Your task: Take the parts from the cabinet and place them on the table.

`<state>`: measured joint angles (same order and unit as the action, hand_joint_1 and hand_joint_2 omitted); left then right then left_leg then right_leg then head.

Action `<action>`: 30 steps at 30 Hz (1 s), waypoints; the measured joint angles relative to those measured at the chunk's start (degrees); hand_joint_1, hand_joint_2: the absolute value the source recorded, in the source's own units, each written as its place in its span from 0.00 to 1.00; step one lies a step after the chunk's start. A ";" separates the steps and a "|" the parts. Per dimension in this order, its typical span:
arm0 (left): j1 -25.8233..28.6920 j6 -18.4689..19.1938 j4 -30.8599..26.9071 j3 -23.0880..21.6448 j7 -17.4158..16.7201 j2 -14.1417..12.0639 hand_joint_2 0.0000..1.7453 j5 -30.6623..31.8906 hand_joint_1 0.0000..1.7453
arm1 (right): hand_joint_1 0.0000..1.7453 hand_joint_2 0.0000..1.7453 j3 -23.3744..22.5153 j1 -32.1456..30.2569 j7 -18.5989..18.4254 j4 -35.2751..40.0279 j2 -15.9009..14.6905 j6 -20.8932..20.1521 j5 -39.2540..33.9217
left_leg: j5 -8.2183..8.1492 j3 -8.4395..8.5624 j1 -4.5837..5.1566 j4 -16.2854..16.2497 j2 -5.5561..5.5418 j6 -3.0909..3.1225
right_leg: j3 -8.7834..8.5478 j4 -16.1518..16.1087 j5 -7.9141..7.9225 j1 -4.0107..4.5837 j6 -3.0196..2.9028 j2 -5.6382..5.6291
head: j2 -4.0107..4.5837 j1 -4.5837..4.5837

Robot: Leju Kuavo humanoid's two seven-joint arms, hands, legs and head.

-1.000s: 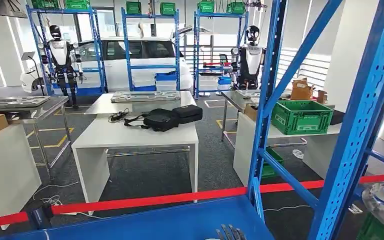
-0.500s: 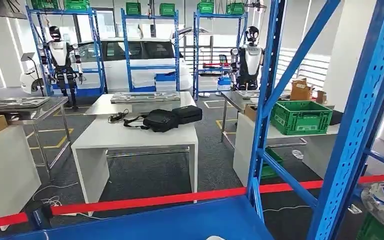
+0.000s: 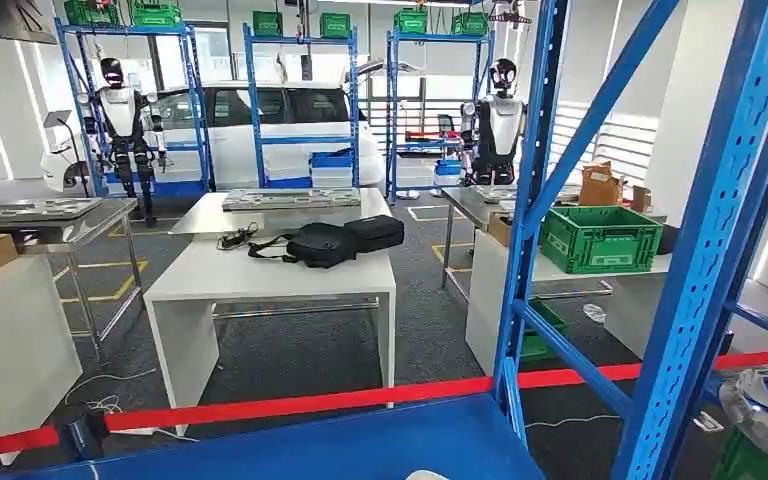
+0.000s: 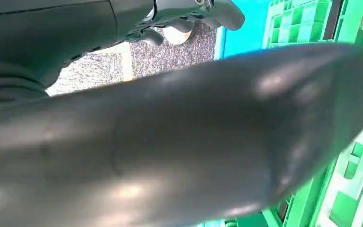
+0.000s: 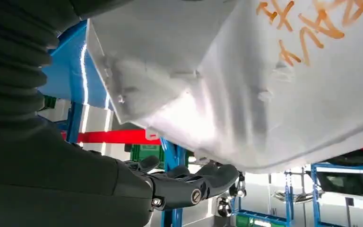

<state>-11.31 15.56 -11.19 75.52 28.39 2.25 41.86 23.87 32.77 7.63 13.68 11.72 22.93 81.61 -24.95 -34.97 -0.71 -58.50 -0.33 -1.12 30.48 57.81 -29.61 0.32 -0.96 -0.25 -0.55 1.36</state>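
- Right hand [image 5: 189, 182] lies under a large white moulded plastic part [image 5: 246, 80] with orange handwriting; its dark fingers [image 5: 217, 175] reach along the part's lower edge, though whether they grasp it I cannot tell.
- Left hand [image 4: 189, 16] shows at the edge of the left wrist view, behind a broad blurred dark grey shape; I cannot tell whether it is released or clenched.
- Blue steel cabinet frame [image 3: 720, 230] stands close in front, its blue shelf [image 3: 360, 445] low in the head view.
- White table [image 3: 280, 270] stands beyond a red tape barrier [image 3: 300, 402], with black bags [image 3: 335, 238] on it.
- Green plastic crate [image 3: 600, 236] sits on another table, to the right.
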 joint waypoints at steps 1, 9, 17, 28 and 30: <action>0.00 0.00 0.00 0.00 0.00 0.00 0.00 0.02 0.00 | 0.00 1.00 0.00 -0.02 0.00 0.00 0.02 0.07 0.00 | 0.00 0.01 0.00 0.00 0.00 0.00 | -0.01 0.00 0.00 0.00 0.00 0.00 | 0.00 0.00; 0.00 0.00 0.00 0.00 -0.02 0.00 0.00 0.11 0.00 | 0.00 1.00 0.00 -0.14 -0.11 0.00 0.13 0.22 0.02 | 0.00 0.07 0.00 0.00 0.00 0.00 | -0.05 0.00 0.00 0.00 0.00 0.00 | 0.00 0.00; -0.02 0.00 0.00 -0.33 -0.24 0.07 0.00 0.20 0.00 | 0.00 1.00 0.00 0.36 -1.01 0.02 0.09 0.72 1.25 | 0.00 0.08 -0.01 0.02 0.00 0.00 | -0.06 0.00 0.00 0.00 0.00 0.00 | 0.00 0.00; -0.02 -0.02 0.00 -0.37 -0.20 0.07 0.00 0.13 0.00 | 0.00 0.00 0.00 5.08 -1.64 0.02 -2.16 0.74 2.95 | 0.02 -0.01 0.02 0.00 -0.01 0.01 | 0.02 0.01 0.09 -0.01 0.03 0.00 | 0.00 0.00; -0.01 -0.09 0.00 -0.37 -0.11 0.07 0.00 0.13 0.00 | 0.00 0.00 0.00 5.65 -1.73 0.02 -2.34 0.96 3.10 | 0.02 -0.04 0.02 0.01 -0.01 0.01 | 0.01 0.01 0.09 -0.01 0.03 0.00 | 0.00 0.00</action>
<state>-11.31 15.47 -11.19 75.14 28.28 2.32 41.99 23.87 38.42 5.90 13.70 9.38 23.89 84.72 -24.93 -35.00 -0.69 -58.49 -0.34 -1.11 30.49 57.83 -29.52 0.31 -0.93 -0.25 -0.55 1.36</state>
